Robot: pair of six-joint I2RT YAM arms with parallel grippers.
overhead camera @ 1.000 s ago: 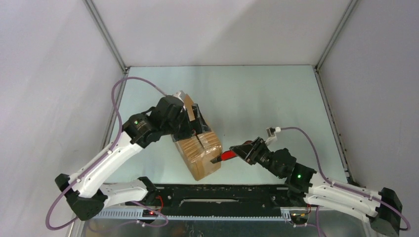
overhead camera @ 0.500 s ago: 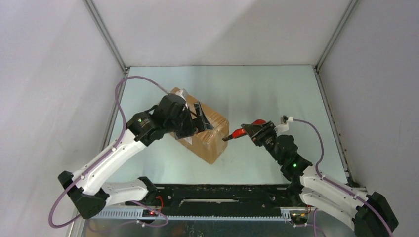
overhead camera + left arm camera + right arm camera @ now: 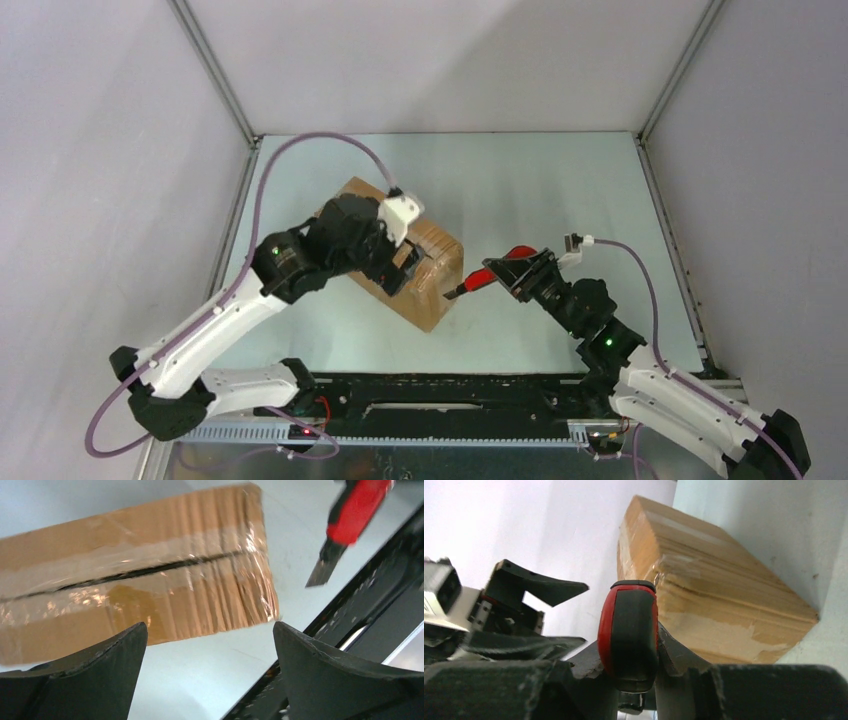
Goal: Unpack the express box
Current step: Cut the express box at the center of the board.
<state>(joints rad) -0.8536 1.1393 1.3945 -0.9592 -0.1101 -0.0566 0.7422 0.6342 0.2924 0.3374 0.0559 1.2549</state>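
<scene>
Merely held a red cutter (image 3: 482,281) in the right jaws beside the unopened express box (image 3: 438,268), left jaws wide.

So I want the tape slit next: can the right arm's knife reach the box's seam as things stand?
Probably yes, at its facing end: the right gripper's red knife points at the express box there, nothing between. Farther along, the open left gripper hangs over the seam.

The black-and-white left arm (image 3: 235,310) covers the middle of the brown corrugated cardboard box (image 3: 441,270) from above; the left wrist view crops its left end and the red-handled knife (image 3: 352,512).
</scene>
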